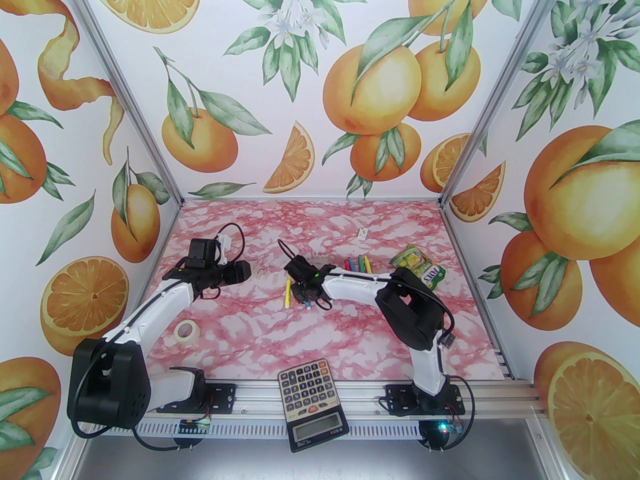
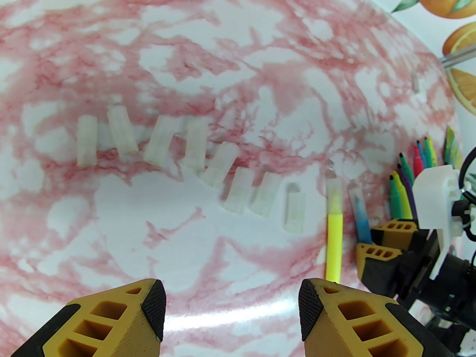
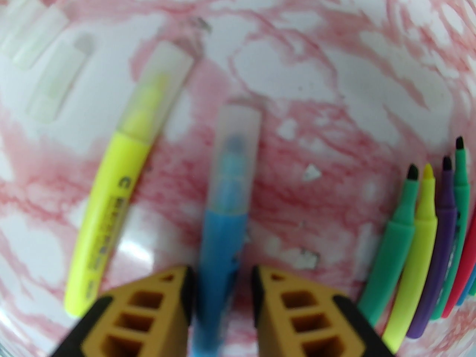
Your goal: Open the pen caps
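Observation:
A blue pen with a clear cap on its tip lies on the pink marble table. My right gripper is open and straddles its barrel closely, with a thin gap on the right side. Beside it on the left lies a yellow pen, also capped. Several uncapped pens lie in a row on the right. My left gripper hangs open above the table with nothing between its fingers. Beyond it, several loose clear pen caps lie in a line.
A green-yellow snack pouch lies past the right arm's elbow. A roll of tape sits near the left arm. A calculator rests at the table's front edge. A small white tag lies towards the back.

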Available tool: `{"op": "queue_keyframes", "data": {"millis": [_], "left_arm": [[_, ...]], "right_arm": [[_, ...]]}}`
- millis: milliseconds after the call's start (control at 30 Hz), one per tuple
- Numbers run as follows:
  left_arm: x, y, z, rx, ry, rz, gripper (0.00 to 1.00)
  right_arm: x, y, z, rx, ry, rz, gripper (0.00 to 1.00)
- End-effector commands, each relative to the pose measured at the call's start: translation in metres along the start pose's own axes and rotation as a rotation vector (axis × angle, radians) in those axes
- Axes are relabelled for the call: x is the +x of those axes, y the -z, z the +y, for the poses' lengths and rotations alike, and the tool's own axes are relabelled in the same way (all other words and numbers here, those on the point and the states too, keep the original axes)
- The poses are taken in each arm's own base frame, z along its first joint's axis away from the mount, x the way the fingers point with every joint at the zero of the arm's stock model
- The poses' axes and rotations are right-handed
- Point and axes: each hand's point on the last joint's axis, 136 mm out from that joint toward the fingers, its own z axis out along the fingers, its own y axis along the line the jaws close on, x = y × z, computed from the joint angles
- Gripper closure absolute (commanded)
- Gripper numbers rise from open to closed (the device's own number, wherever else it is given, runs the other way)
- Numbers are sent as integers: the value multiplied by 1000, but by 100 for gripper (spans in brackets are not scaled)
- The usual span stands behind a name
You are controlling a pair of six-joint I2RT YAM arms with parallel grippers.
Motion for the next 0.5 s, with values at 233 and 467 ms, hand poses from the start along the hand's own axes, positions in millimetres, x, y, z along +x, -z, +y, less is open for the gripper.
{"op": "queue_keyframes", "data": {"millis": [233,467], "left_arm": [[-7,-2,-13,84,4,-32,37],[-11,-8,-28,177,22,-42,37]], "right_arm": [[14,-9,-3,40,29,63,72],[10,-6,-2,37,32,49,77]]}}
